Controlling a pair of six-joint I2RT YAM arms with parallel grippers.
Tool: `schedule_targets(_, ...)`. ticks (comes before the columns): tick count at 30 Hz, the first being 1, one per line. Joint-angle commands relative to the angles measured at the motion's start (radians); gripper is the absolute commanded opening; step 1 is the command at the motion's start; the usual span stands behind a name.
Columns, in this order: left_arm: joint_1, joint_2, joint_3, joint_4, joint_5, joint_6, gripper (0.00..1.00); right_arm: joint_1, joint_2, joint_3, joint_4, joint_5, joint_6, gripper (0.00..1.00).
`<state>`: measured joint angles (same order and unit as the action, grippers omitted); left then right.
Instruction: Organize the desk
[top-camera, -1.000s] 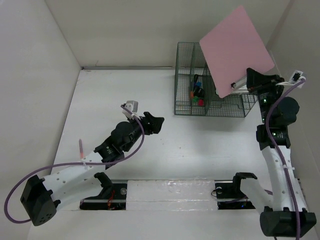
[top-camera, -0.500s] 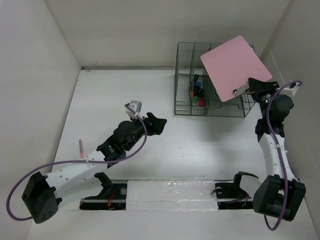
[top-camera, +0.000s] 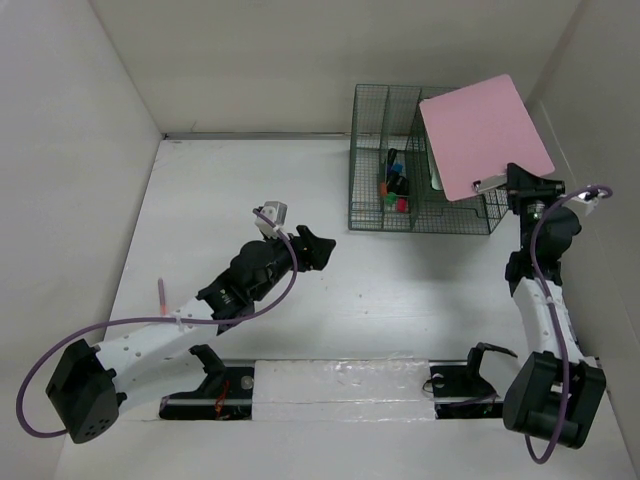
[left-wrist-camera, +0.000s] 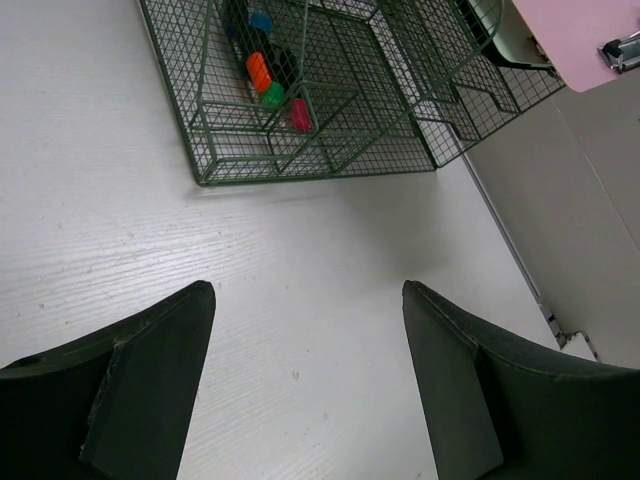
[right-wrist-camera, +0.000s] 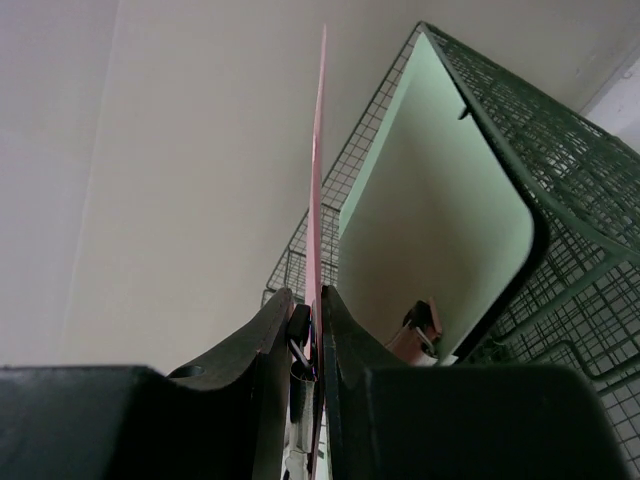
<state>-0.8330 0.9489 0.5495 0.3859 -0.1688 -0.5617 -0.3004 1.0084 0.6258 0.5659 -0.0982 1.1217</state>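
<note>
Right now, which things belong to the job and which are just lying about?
In the job: pink clipboard, clamped in the right gripper at the rack; the green wire rack.
Lying about: markers and green clipboard already in the rack; left gripper, open, empty, over the desk.

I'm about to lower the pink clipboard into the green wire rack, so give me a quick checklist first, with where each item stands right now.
1. Grip: right gripper shut on the clip end of the pink clipboard: ok.
2. Alignment: clipboard hangs over the right side of the green wire rack: ok from above; its height above the rack, cannot tell.
3. Slot free: a pale green board stands in the rack right beside it: cannot tell.
4. Other arm: left gripper open, empty, over bare desk, clear of the rack: ok.
5. Contents: coloured markers sit in their own compartment, apart from the clipboard: ok.
</note>
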Motion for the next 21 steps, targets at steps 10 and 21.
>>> schedule_targets(10, 0.014, 0.019, 0.04, 0.059, 0.04, -0.004, 0.72, -0.006, -0.011, -0.097, 0.226, 0.193, 0.171, 0.0)
schedule_targets(21, 0.014, 0.034, 0.049, 0.07, 0.048, -0.009, 0.72, 0.113, 0.084, -0.003, 0.137, 0.221, 0.116, 0.07)
